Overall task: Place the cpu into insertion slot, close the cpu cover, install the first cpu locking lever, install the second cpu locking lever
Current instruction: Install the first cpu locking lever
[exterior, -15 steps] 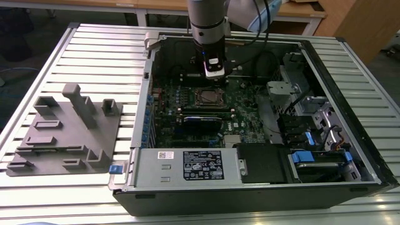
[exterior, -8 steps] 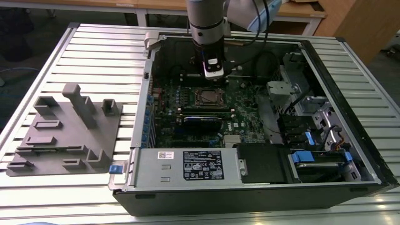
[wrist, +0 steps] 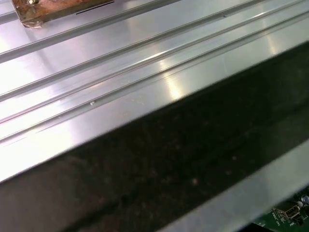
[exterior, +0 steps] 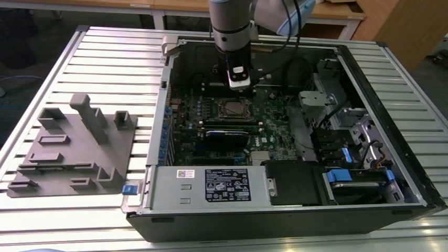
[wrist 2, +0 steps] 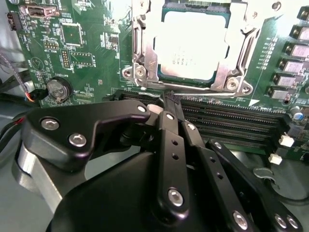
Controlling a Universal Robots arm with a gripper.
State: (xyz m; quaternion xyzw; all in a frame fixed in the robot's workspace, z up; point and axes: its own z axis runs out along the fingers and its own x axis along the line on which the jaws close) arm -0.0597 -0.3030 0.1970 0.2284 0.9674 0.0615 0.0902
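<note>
In the second wrist view the cpu (wrist 2: 190, 46), with its dull silver top, lies flat in the insertion slot (wrist 2: 136, 72). The cpu cover (wrist 2: 235, 46), a silver frame, is down around it. A thin metal locking lever (wrist 2: 212, 91) runs along the socket edge nearest my gripper. My gripper (wrist 2: 170, 99) has its black fingers pressed together, tips right at that edge beside the lever's end. I cannot tell whether they touch it. In the exterior view the gripper (exterior: 238, 84) hangs inside the open computer case, just behind the insertion slot (exterior: 234, 108).
Long black memory slots (wrist 2: 231, 121) lie under the fingers, and a coin battery (wrist 2: 57, 89) sits nearby. The case wall (exterior: 167, 105), drive cages (exterior: 350, 136) and power supply (exterior: 210, 186) surround the green motherboard (exterior: 273, 131). A grey fixture (exterior: 77, 147) rests on the slatted table (wrist: 120, 53).
</note>
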